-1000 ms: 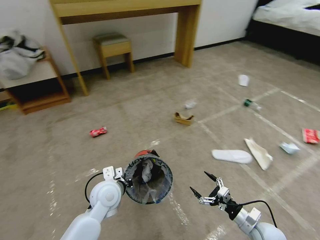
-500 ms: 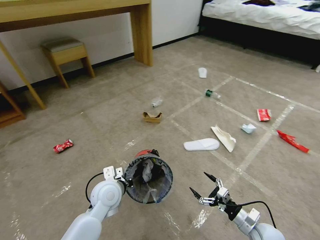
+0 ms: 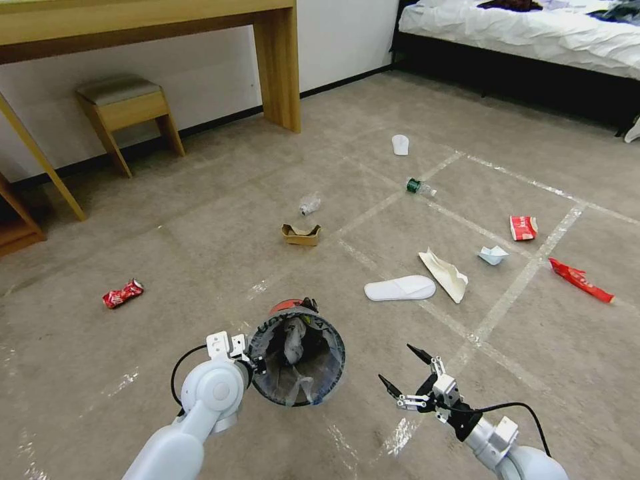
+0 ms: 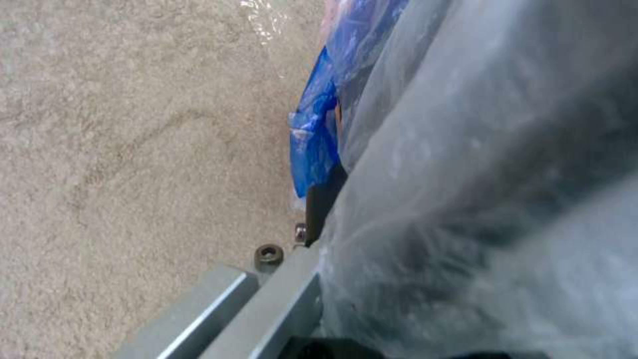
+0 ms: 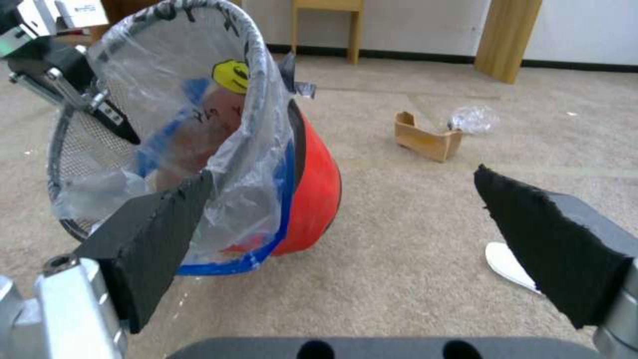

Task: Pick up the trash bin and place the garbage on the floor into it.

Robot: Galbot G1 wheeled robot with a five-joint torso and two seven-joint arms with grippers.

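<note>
My left gripper point(image 3: 257, 363) is shut on the rim of the trash bin point(image 3: 297, 360), holding it tilted above the floor point(image 3: 200, 220). The bin is red point(image 5: 312, 184) with a clear, blue-edged bag point(image 4: 312, 139). My right gripper point(image 3: 397, 365) hangs open beside it with nothing between its fingers point(image 5: 159, 224). The garbage lies ahead: a white slipper point(image 3: 400, 288), crumpled paper point(image 3: 445, 273), brown cardboard point(image 3: 300, 234), a clear bottle point(image 3: 309, 203), a crushed red can point(image 3: 122, 293), and red wrappers point(image 3: 523, 227) point(image 3: 580, 280).
A wooden desk leg point(image 3: 277, 67) and a stool point(image 3: 127, 110) stand at the back wall. A bed point(image 3: 533, 33) fills the far right. Farther off lie a green-labelled bottle point(image 3: 420, 188), a second slipper point(image 3: 400, 144) and a small white paper point(image 3: 493, 255).
The whole picture has slid left, so the camera has turned to the right; the bed and more litter have come into sight. Both arms and the bin keep their pose.
</note>
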